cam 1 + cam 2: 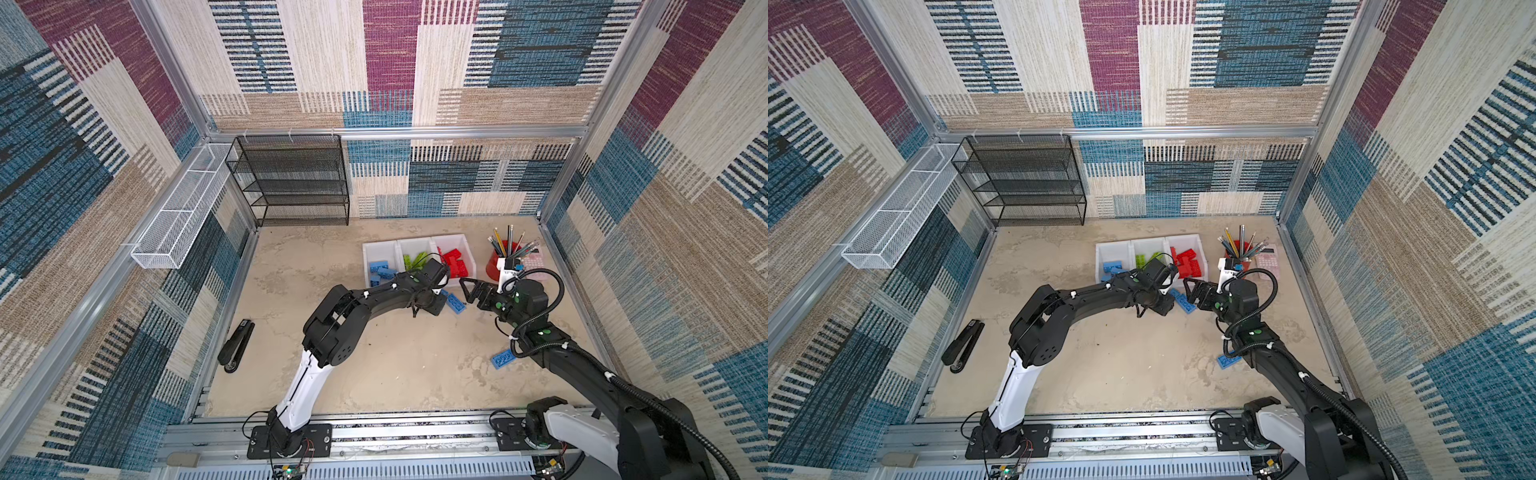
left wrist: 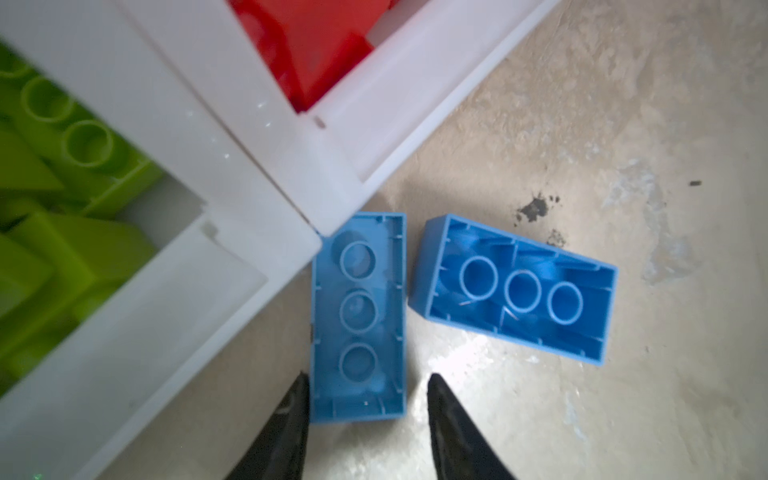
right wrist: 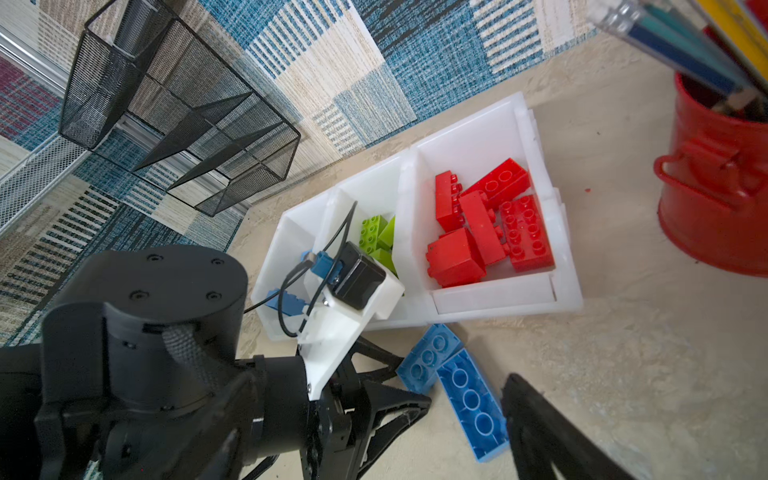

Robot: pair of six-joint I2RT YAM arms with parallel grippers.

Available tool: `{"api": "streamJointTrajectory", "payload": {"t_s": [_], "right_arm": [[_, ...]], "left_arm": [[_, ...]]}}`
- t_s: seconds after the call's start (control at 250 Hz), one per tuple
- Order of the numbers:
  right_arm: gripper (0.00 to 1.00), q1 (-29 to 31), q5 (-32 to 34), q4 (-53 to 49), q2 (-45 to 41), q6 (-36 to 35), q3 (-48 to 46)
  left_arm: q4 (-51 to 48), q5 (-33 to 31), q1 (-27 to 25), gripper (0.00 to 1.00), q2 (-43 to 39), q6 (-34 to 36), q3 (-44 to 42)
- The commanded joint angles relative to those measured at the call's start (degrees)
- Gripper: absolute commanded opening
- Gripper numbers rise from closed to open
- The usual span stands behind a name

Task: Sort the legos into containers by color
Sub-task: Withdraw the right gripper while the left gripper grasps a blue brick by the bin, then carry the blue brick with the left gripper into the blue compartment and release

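- Bins [image 3: 528, 124]: three, joined; red bricks [image 3: 478, 224], perhaps six.
- Blue bricks [image 2: 359, 311] on table [image 1: 395, 365]: three, two beside bins.
- Left gripper [image 2: 365, 382] jaws apart astride one; right gripper [image 1: 471, 293] jaws wide, empty.
- Pencil cup [image 3: 715, 199] nearby.

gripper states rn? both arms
Left gripper: open, fingers either side of a blue brick, not clamped on it.
Right gripper: open, holding nothing.

White bins [image 3: 494, 295] of sorted legos [image 3: 482, 232] — three blue bricks [image 2: 359, 316] loose outside, two inverted
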Motion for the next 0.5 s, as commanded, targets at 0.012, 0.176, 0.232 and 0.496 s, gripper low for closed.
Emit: {"api": "streamJointTrajectory", "payload": {"t_s": [0.012,0.176,0.232,0.496], "right_arm": [[0.93,-0.10,0.38,2.99,0.45,0.49,-0.01],[0.93,-0.16,0.39,3.08,0.41,0.49,-0.14],[0.93,-0.18,0.39,3.12,0.44,0.56,-0.31],[0.93,-0.25,-0.22,3.51,-0.12,0.57,-0.93]], "left_arm": [[-3.46,-0.15,-0.02,0.40,1.13,1.43,0.77],[-3.18,-0.12,-0.02,0.27,0.89,1.44,0.39],[-2.75,0.19,-0.02,0.24,0.40,1.43,-0.24],[-1.04,0.46,-0.41,0.23,-5.03,-0.27,-5.27]]}}
